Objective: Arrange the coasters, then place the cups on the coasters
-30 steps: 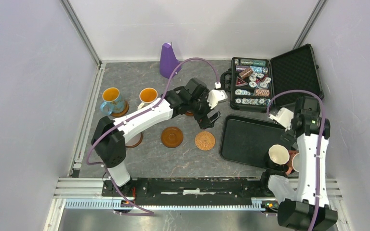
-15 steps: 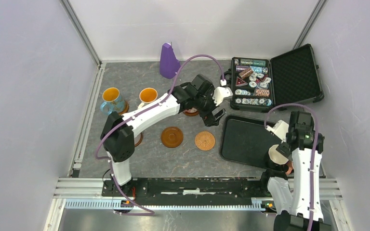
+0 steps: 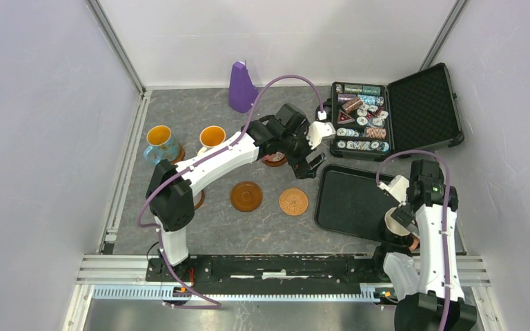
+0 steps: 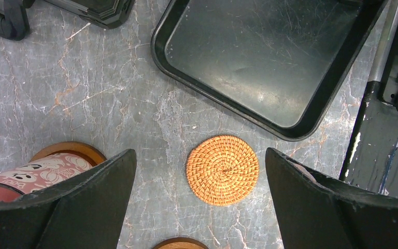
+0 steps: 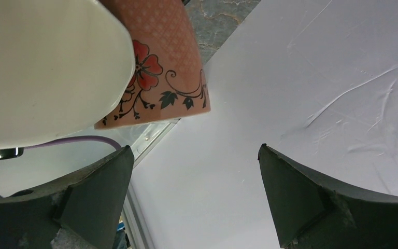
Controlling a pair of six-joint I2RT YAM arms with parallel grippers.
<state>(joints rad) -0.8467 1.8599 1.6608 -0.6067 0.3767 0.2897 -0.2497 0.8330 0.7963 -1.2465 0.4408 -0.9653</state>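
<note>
Grey marbled tabletop [image 3: 207,227] inside white walls [image 3: 283,34], black tray [image 3: 348,207] centre right, blue cup [image 3: 160,141] on brown coaster [image 3: 176,161] at left, left gripper [image 4: 199,154] spread above woven coaster [image 4: 222,169], right gripper [image 5: 194,149] spread wide, floral pink cup [image 5: 160,78] upper left, pattern visible only from the wrist

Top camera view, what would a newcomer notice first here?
The open black case crammed with colourful poker chips at the far right, and the purple cone at the back. Then the left gripper, hanging open over mid-table, just beyond the woven orange coaster.

Orange woven coaster [image 4: 222,169]; apparently pink, red-flowered cup [image 5: 160,67].
</note>
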